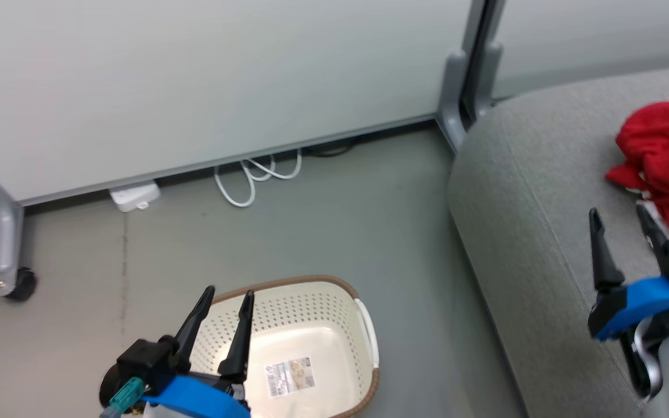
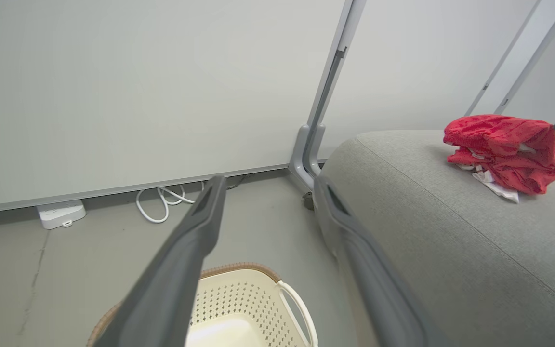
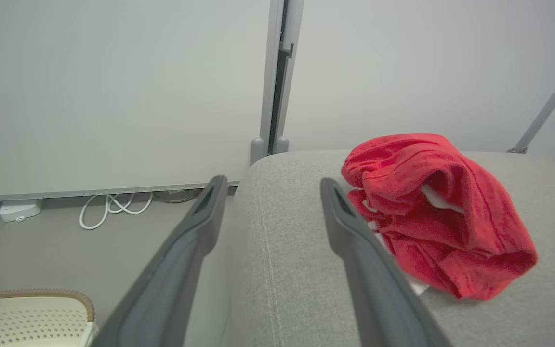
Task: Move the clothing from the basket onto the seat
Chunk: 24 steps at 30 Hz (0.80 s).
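a heap of red clothing (image 1: 662, 157) with white trim lies on the grey seat (image 1: 532, 220), near its rounded corner. the robot's right gripper (image 1: 618, 210) hovers over the cushion just beside the heap, fingers spread wide and holding nothing. on the floor beside the seat stands the cream basket (image 1: 288, 307), a label sticker (image 1: 291, 376) showing on its bottom. the left gripper (image 1: 229, 292) hangs above it, likewise spread and empty. a white cable (image 1: 253, 174) coils by the partition.
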Available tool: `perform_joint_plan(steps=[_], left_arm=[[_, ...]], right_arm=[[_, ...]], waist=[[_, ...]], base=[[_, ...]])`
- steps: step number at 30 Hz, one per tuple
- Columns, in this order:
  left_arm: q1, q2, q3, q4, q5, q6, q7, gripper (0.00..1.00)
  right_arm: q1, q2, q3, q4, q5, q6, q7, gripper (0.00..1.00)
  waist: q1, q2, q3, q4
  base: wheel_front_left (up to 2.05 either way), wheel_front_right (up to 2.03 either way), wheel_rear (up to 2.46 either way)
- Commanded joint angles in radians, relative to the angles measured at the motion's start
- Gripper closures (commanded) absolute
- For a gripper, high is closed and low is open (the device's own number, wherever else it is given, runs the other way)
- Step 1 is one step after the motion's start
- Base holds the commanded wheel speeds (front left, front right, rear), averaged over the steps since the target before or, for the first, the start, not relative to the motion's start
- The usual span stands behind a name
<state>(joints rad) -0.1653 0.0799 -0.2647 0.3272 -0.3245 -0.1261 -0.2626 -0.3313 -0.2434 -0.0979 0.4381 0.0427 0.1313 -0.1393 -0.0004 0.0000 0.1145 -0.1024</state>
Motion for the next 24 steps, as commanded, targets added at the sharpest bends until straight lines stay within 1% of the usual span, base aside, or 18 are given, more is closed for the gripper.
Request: perform_joint_plan(steps=[1, 6, 10, 17, 24], left_arm=[[0.012, 0.0, 0.007, 0.0, -0.002, -0.003, -0.003, 0.0], [0.062, -0.005, 0.071, -0.002, 0.003, -0.004, -0.003, 0.0], [0.085, -0.009, 0.112, -0.006, 0.017, -0.005, -0.003, 0.0], [0.101, -0.014, 0.135, -0.002, 0.024, -0.005, -0.003, 0.0], [0.108, -0.016, 0.141, 0.004, 0.022, -0.005, -0.003, 0.0]], right_arm=[[0.031, 0.009, 0.004, -0.018, 0.005, -0.001, 0.004, 0.0], [0.171, 0.07, 0.007, -0.22, -0.011, -0.001, 0.057, 0.0], [0.261, 0.109, 0.011, -0.329, -0.03, -0.001, 0.087, 0.0], [0.392, 0.162, 0.005, -0.449, -0.054, -0.001, 0.134, 0.0], [0.444, 0.185, 0.014, -0.494, -0.063, -0.001, 0.152, 0.0]], waist=[[0.0004, 0.0, -0.042, 0.043], [0.0004, 0.0, -0.073, 0.079], [0.0004, 0.0, -0.093, 0.099], [0.0004, 0.0, -0.133, 0.141], [0.0004, 0.0, -0.145, 0.151]], base=[[0.0, 0.0, 0.0], [0.0, 0.0, 0.0], [0.0, 0.0, 0.0], [0.0, 0.0, 0.0], [0.0, 0.0, 0.0]])
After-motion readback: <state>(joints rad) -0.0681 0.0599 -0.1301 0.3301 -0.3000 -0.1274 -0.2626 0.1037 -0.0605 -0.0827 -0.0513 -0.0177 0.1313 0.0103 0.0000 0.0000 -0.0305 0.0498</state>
